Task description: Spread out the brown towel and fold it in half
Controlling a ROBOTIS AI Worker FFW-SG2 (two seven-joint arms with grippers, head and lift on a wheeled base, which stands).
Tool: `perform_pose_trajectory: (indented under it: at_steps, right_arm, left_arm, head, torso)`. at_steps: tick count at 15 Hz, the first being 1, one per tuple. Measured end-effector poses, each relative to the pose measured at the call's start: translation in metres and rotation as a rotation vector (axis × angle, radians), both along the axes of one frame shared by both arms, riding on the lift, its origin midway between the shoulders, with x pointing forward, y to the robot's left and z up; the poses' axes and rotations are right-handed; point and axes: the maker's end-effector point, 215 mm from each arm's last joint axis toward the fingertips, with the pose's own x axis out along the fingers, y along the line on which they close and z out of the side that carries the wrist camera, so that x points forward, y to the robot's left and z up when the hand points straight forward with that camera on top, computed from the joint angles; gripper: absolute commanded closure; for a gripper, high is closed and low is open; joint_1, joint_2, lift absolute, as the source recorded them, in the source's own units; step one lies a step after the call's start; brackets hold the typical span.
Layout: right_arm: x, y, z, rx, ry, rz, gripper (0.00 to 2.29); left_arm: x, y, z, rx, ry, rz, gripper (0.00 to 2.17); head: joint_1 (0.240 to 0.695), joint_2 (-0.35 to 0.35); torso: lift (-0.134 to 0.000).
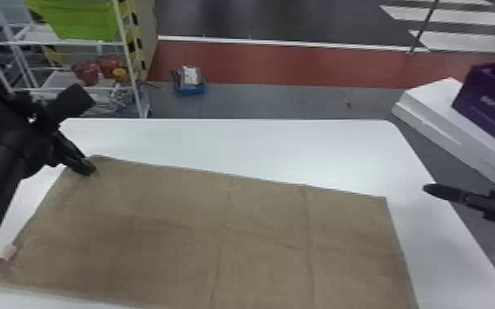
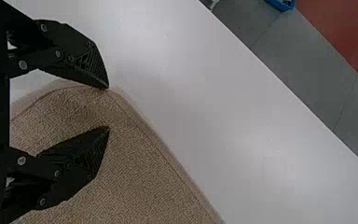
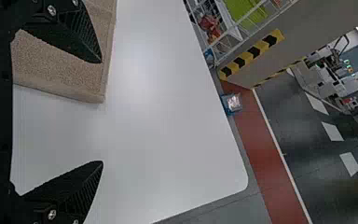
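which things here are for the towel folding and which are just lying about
For the job:
- brown towel, spread on the white table
- left gripper, jaws open at a towel corner
- right gripper, jaws open

Just about:
- purple box on a white box
- blue tray on the floor
- white wire rack

Wide lane across the far surface [image 1: 250, 144], beyond the brown towel [image 1: 176, 213]! The left gripper [image 1: 88, 167] blocks its far left corner; right gripper [image 1: 426, 188] crowds the right edge, white box [image 1: 436, 109] and purple box [image 1: 491, 104] past it.
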Motion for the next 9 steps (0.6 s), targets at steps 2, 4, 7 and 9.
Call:
perform_pose_trajectory:
  at_steps: [2, 4, 7, 9]
  right_arm:
    - [0.002, 0.004, -0.002, -0.006, 0.004, 0.008, 0.12]
    - [0.005, 0.012, -0.005, -0.016, 0.010, 0.024, 0.12]
    - [0.010, 0.032, -0.014, -0.032, 0.029, 0.063, 0.12]
    - [0.013, 0.047, -0.023, -0.053, 0.051, 0.087, 0.13]
  left_arm:
    - [0.000, 0.002, 0.001, 0.005, 0.000, 0.000, 0.72]
    - [0.000, 0.004, 0.001, 0.009, -0.002, 0.004, 0.72]
    - [-0.005, 0.007, -0.005, 0.008, 0.009, 0.006, 0.72]
    - [-0.008, 0.007, -0.010, 0.007, 0.014, 0.004, 0.72]
  head:
    - [0.695, -0.089]
    - [0.695, -0.077]
    - [0.695, -0.058]
    - [0.695, -0.045]
  torso:
    - [-0.134]
    - [-0.134]
    - [-0.134]
    - [-0.134]
